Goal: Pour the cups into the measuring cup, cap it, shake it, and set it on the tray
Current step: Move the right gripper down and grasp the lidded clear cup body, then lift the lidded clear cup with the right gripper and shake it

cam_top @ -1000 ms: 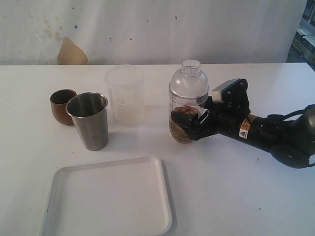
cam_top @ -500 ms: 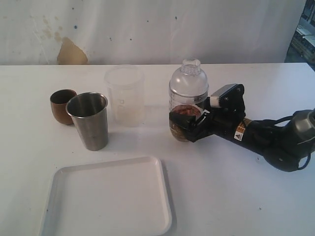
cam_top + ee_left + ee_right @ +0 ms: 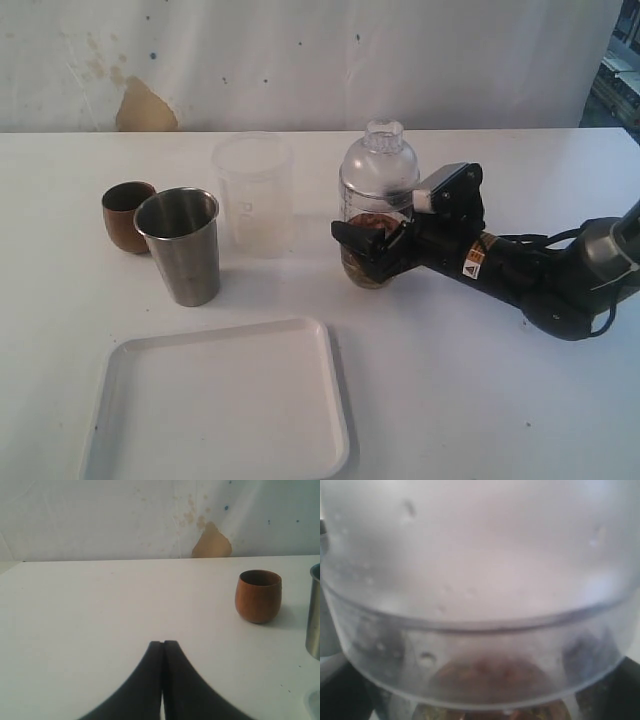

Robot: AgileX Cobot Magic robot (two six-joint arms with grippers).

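The measuring cup (image 3: 375, 205) stands upright on the bench (image 3: 480, 400) right of the middle, just right of the frosted plastic cup (image 3: 255, 195) and beyond the far right corner of the white tray (image 3: 220, 410), with its clear domed lid (image 3: 382, 150) on and a shallow brown load at the bottom. The right gripper (image 3: 366, 252) reaches in from the right with its jaws wide, one on each side of the lower wall; whether the pads press on the plastic cannot be told, and the right wrist view shows only the clear wall close up. The left gripper (image 3: 163, 646) is closed on nothing, out at the left near the wooden cup (image 3: 127, 215) and the steel tumbler (image 3: 182, 245). The cup looks light and thin-walled, with what weight it has sitting low, so it should lift easily but tip readily if nudged high. Its smooth wall is likely slippery and may flex under a hard squeeze. The best hold seems to be the straight wall below the lid seam, never the dome, since the lid could work loose in shaking
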